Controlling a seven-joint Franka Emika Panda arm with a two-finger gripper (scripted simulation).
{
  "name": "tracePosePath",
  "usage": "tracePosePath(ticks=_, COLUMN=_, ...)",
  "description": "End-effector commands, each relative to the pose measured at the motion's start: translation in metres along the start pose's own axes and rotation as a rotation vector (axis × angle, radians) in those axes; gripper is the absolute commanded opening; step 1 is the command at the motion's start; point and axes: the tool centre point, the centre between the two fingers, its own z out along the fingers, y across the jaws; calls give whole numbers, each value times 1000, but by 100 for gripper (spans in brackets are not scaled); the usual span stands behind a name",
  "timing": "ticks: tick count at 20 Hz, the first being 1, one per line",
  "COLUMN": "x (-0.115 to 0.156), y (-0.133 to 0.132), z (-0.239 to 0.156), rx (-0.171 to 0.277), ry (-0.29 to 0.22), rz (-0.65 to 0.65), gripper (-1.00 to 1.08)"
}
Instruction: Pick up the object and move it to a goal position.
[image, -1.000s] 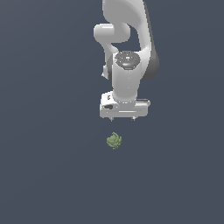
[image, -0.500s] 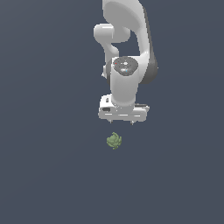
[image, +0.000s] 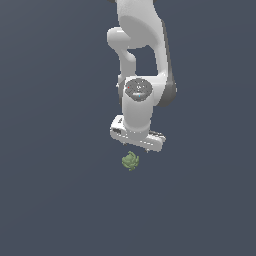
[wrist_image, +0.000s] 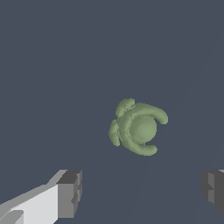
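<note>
stage: pre-grasp | gripper (wrist_image: 141, 192) jaws wide apart, holding nothing, above green object (image: 130, 160) | object lies ungrasped on floor | left: descend, grasp, lift, carry to goal

In the exterior view the arm (image: 142, 60) runs off the top edge, and the fingertips just poke out below the hand (image: 136, 144). In the wrist view one finger (wrist_image: 214, 189) is cut by the picture's edge (the other partly too).
</note>
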Motion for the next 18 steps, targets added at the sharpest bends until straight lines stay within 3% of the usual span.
tracePosePath(ticks=1, x=6, y=2, z=9, rx=-3, ry=3, rz=75, gripper=100)
tracePosePath(ticks=9, x=20, y=8, z=30, rx=-12, ry=12, rz=255, gripper=100)
tracePosePath(ticks=18, x=27, y=12, z=40, rx=-17, ry=18, rz=342, gripper=100)
